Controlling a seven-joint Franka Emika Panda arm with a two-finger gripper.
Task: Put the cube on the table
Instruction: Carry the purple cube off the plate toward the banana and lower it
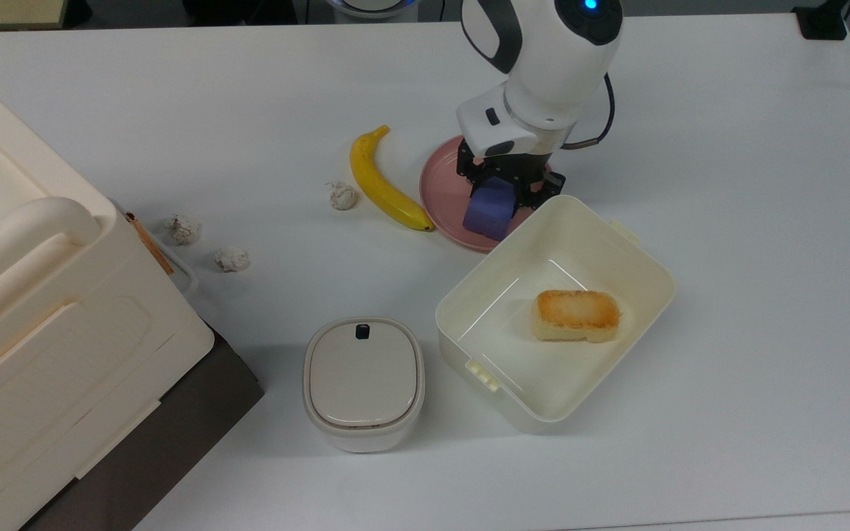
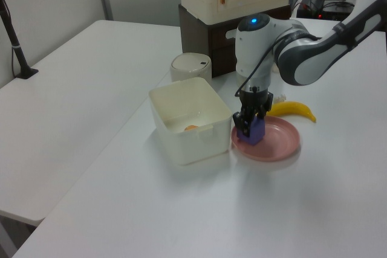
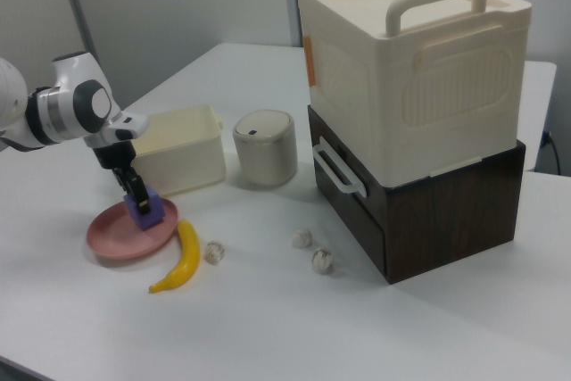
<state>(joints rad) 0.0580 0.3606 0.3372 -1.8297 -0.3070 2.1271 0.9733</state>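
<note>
Top view: tool (image 1: 497,193) clamps matte cube (image 1: 489,209); round plate (image 1: 446,193) beneath

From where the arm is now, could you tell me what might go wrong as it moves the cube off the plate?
The cube, gripped above the pink plate, hangs right beside the open white container; it could clip the rim. The banana lies close on the top view's left, so little bare table is free there.

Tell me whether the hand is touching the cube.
Touching. In the left view the hand has its dark fingers clamped against the sides of the cube, above the pink plate.
</note>
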